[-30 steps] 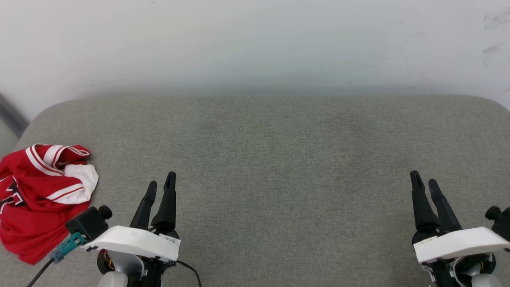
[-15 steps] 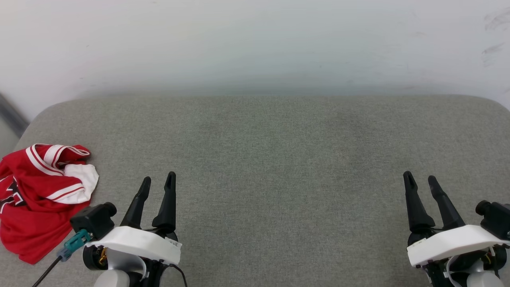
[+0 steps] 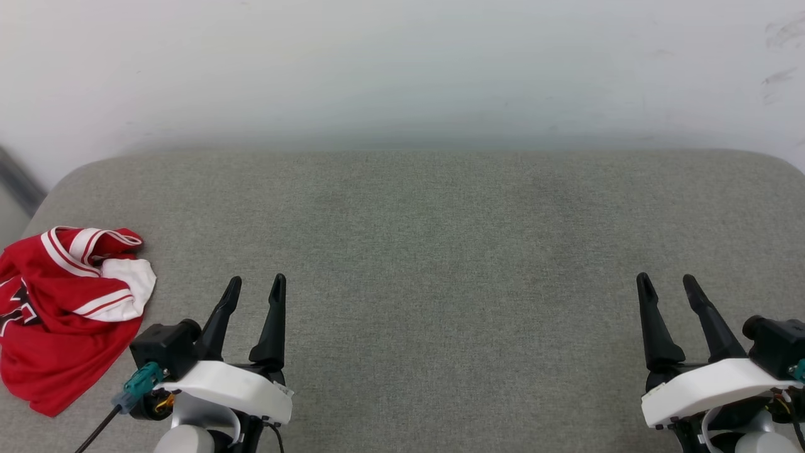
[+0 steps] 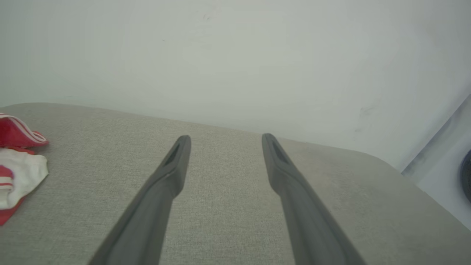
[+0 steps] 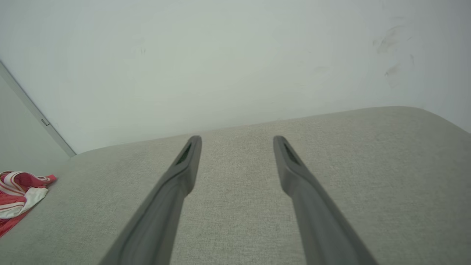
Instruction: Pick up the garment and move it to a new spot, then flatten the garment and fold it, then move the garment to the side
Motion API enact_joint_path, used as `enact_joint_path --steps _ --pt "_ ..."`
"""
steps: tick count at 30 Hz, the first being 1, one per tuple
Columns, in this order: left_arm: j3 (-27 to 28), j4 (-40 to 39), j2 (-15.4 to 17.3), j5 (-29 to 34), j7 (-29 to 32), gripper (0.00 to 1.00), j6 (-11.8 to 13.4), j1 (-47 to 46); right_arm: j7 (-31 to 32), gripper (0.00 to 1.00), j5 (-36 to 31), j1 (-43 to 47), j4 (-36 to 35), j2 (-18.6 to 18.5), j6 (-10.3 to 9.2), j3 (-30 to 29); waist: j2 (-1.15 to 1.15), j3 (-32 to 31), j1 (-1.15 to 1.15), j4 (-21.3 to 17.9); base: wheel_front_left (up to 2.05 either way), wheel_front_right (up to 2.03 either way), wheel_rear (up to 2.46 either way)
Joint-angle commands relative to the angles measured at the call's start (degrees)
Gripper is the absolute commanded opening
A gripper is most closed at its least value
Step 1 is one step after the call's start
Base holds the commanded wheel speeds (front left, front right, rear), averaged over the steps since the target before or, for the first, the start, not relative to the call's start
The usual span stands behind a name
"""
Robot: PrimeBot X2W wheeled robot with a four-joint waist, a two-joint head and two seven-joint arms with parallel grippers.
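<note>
The garment (image 3: 63, 314) lies crumpled at nine o'clock by the worktop's (image 3: 440, 251) edge, with the left hand (image 3: 256, 280) and right hand (image 3: 665, 278) both spread and empty, so a shallow pinch on one loose fold could let it slip off

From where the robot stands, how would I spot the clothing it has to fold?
Start with the wide grey padded surface before the white wall. At its left edge, just left of the left gripper, the garment lies crumpled in a heap. It stands out as bright red cloth with white sleeves and red-and-white striped trim.
</note>
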Motion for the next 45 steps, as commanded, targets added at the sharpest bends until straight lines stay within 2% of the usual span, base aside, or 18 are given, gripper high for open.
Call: enact_joint_path --steps 1,21,45 --pt "-0.1 -0.3 0.5 1.4 -0.5 1.00 0.1 -1.0 -0.2 1.00 -1.6 0.3 -0.8 0.1 0.00 -0.1 0.00 0.0 0.00 0.0 0.00 0.00 0.00" --pt "0.9 1.8 -0.8 9.2 -3.1 1.00 0.1 -0.7 -0.8 1.00 -11.0 1.5 -2.4 0.2 -0.01 -0.8 0.00 0.1 0.00 -0.2 0.00 0.00 0.00" --pt "2.0 5.3 -2.0 15.6 -5.6 1.00 -0.1 -1.3 -2.6 1.00 -17.2 2.1 -2.2 0.2 -0.01 -1.3 0.00 0.1 0.00 -0.1 0.00 0.00 0.00"
